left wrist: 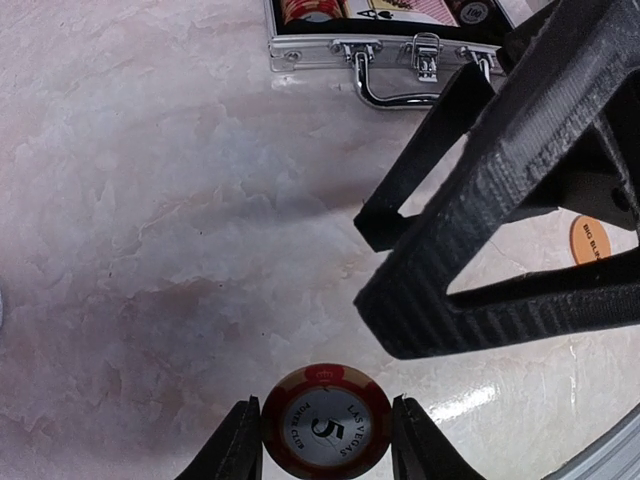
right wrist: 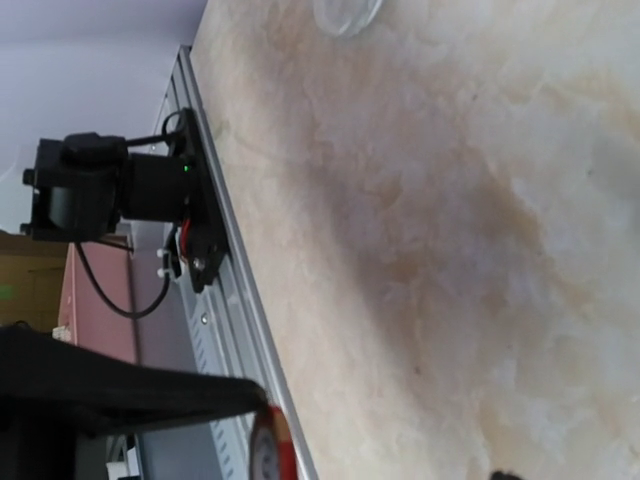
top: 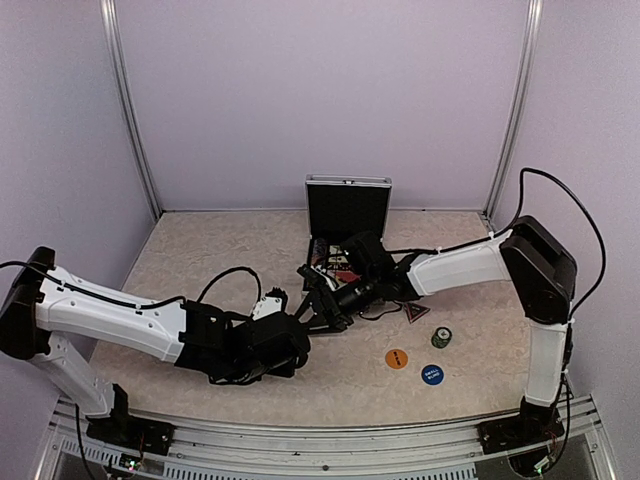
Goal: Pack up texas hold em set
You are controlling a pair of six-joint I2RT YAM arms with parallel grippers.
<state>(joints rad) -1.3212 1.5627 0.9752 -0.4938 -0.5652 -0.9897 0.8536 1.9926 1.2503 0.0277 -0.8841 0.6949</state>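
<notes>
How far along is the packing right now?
Done: cards and some red chips sit in the open case. In hand: left gripper clamps a red chip, right gripper open close by. Left: green chip, orange disc, blue disc and triangular marker lie on the table; lid is up.

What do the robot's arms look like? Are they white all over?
Not all over. The left arm and right arm are smooth white tubes with chunky black joints. Thin black cables loop along them. The right gripper is black, with ribbed fingers shaped like triangle frames.
</notes>
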